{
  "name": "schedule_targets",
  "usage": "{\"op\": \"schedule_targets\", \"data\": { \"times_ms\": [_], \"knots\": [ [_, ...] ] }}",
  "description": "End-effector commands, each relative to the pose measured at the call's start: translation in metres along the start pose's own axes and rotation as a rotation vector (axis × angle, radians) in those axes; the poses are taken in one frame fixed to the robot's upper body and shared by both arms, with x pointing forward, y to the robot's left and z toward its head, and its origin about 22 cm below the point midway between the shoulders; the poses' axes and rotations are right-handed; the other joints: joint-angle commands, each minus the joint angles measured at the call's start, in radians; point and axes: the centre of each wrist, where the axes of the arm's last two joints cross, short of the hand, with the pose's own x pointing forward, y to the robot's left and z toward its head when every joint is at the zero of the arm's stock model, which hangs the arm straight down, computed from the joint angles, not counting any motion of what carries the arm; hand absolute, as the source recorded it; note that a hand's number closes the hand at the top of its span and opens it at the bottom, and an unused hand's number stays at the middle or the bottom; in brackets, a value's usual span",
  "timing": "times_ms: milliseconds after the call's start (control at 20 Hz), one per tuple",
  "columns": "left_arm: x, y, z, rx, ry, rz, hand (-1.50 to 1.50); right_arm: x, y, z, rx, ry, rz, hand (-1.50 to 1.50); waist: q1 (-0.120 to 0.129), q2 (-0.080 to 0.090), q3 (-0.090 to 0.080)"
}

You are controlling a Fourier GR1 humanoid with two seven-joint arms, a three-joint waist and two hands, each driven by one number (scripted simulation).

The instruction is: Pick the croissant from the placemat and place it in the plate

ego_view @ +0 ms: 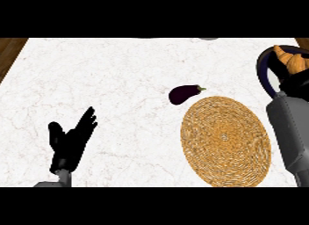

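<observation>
At the far right, the golden-brown croissant (298, 61) is over the dark-rimmed plate (266, 70). My right hand (306, 82) is curled round the croissant from below and hides part of it and of the plate. Whether the croissant rests on the plate I cannot tell. The round woven straw placemat (226, 140) lies bare at the lower right, with my right forearm passing along its right side. My left hand (71, 140) stays open, fingers up, at the lower left.
A dark purple eggplant (184, 93) lies on the white marble counter (105, 79) just above the placemat's upper left edge. Wooden floor shows past the counter's left and upper right corners.
</observation>
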Motion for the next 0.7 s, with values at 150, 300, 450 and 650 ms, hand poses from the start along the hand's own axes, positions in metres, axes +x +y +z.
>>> {"op": "schedule_targets", "data": {
  "times_ms": [150, 300, 450, 650],
  "knots": [
    [0.010, -0.003, -0.007, -0.019, -0.013, 0.007, 0.00, -0.048, -0.002, -0.038, -0.128, 0.062, -0.018, 1.50, 0.014, 0.008, 0.003],
    [0.000, 0.014, 0.002, -0.011, -0.001, -0.005, 0.00, -0.049, -0.013, -0.074, -0.136, 0.061, 0.006, 1.50, 0.018, 0.007, 0.004],
    [0.006, -0.010, -0.005, -0.011, -0.005, 0.007, 0.00, -0.061, -0.021, -0.078, -0.145, 0.041, -0.003, 1.50, 0.011, 0.008, 0.005],
    [0.011, 0.008, -0.005, -0.028, -0.014, -0.002, 0.00, -0.079, -0.019, -0.081, 0.071, 0.236, 0.202, -1.50, 0.027, 0.016, 0.006]
  ]
}}
